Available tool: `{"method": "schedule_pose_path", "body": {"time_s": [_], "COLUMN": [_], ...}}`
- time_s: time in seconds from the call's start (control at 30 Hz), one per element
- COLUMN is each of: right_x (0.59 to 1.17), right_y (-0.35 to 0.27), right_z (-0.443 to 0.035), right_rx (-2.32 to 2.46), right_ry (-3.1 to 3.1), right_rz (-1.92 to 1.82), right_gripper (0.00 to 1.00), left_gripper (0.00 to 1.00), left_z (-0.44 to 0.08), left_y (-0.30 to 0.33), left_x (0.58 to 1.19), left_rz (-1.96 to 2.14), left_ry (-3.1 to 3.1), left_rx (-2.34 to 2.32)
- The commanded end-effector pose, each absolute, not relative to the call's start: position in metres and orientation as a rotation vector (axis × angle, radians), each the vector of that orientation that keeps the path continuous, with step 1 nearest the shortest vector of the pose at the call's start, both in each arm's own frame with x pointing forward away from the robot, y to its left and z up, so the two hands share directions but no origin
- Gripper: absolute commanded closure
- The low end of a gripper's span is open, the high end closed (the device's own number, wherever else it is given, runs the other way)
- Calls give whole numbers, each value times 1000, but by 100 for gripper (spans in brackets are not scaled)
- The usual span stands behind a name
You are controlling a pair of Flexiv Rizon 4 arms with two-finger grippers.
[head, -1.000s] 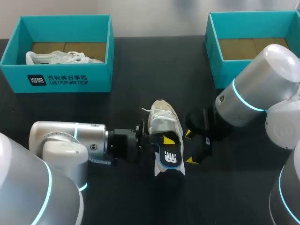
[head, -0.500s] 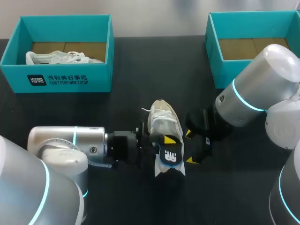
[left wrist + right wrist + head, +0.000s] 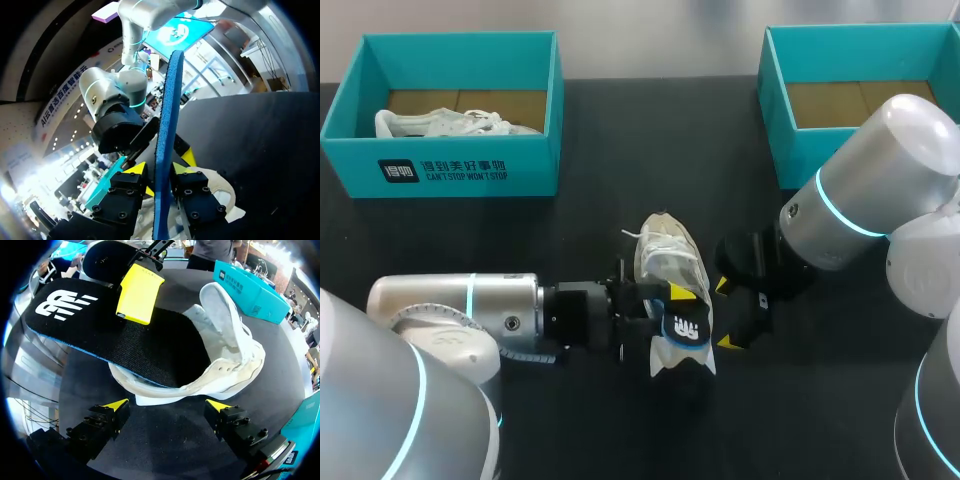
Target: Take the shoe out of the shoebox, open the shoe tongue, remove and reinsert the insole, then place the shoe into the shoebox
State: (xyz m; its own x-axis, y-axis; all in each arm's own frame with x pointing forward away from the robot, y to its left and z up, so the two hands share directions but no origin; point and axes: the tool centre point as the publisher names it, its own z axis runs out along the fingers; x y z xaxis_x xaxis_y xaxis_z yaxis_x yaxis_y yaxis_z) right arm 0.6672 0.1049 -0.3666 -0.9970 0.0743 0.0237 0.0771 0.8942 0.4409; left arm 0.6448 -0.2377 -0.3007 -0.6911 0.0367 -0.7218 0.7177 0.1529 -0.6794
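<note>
The white shoe (image 3: 668,255) lies on the black table (image 3: 520,230) between both grippers. Its black insole (image 3: 125,340) sits partly inside the shoe, clamped edgewise between the left gripper (image 3: 162,176) fingers. The right gripper (image 3: 169,405) stands just beside the shoe, fingers apart.

This is a robot demo stand in an exhibition hall, laid out as a test bench rather than a home or a shop. A plain matte black desk (image 3: 600,150) carries staged props. An open teal cardboard shoebox (image 3: 450,170) sits at its far left corner with a white shoe (image 3: 440,123) lying inside, and a second teal cardboard shoebox (image 3: 800,150) sits at the far right corner. Two bulky grey-and-white robot arms with glowing cyan rings at their joints hang over the desk: the left arm (image 3: 450,310) at the near left corner, the right arm (image 3: 880,190) at the right edge.
</note>
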Motion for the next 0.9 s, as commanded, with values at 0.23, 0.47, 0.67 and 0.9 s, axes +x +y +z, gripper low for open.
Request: {"method": "schedule_pose_path", "body": {"time_s": [0.23, 0.47, 0.67, 0.9], "right_x": [666, 666, 666, 666], "right_y": [105, 105, 105, 105], "right_z": [-366, -366, -366, -366], "right_rx": [-123, -123, -123, -123], "right_ry": [-3054, -3054, -3054, -3054], "right_rz": [-709, -709, -709, -709], "right_gripper": [0, 0, 0, 0], "left_gripper": [100, 100, 100, 100], "left_z": [-301, -321, -332, -344], "left_y": [-247, -246, -244, -245], "left_x": [645, 654, 664, 679], "left_rz": [-1530, -1471, -1436, -1407], "left_ry": [1885, 1834, 1835, 1874], "left_rx": [770, 832, 817, 743]}}
